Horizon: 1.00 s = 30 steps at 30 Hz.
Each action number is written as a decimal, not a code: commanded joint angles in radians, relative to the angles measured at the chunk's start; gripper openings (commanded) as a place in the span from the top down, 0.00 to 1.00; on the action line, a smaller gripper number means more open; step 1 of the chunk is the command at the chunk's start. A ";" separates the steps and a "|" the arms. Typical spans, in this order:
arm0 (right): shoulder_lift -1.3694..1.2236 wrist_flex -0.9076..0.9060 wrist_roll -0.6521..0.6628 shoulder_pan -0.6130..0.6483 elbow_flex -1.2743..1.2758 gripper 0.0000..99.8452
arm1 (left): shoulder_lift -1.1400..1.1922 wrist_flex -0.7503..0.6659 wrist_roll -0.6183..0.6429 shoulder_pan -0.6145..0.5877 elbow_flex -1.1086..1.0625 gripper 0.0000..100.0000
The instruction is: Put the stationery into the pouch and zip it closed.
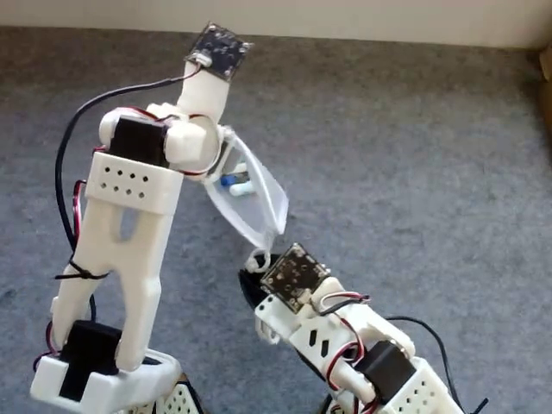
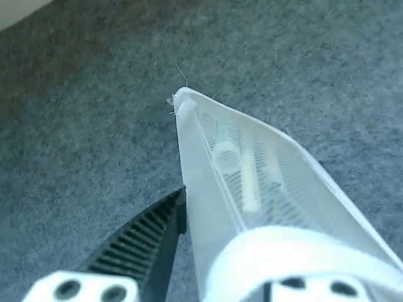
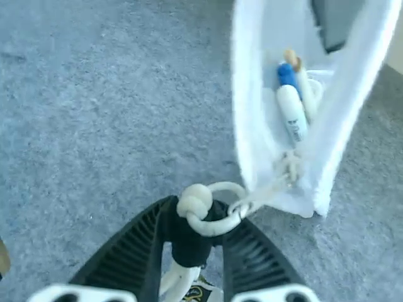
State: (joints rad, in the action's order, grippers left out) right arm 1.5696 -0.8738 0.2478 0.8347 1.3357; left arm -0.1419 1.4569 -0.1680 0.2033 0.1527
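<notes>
Above carpet [image 1: 414, 129] | left pincer [image 2: 195, 214] opens at pouch [image 1: 263, 198] | right pincer [image 3: 192, 233] apparently clamps zip cord [image 3: 194, 202]

The bench [image 1: 448, 147] shows grey and short-piled, like carpet. A pale strip [image 1: 362, 15] runs along its far side.

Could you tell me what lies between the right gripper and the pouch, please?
In the right wrist view, a knotted white cord runs from the right gripper up to the pouch, linking the two with no bare stretch.
</notes>
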 commanded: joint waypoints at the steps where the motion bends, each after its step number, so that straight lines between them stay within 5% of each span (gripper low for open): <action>1: 0.015 0.027 0.041 0.024 -0.002 1.00 | -0.004 -0.009 -0.034 0.104 0.094 0.79; 19: 0.015 0.024 0.091 0.021 0.004 1.00 | -0.015 -0.002 -0.315 0.351 0.077 0.79; 30: 0.015 0.024 0.091 0.019 0.004 1.00 | -0.016 0.044 -0.338 0.389 0.193 0.79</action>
State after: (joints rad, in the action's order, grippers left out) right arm 1.5635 -0.8738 0.3261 0.8516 1.3495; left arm -0.1373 1.4599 -0.5056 0.5854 0.2248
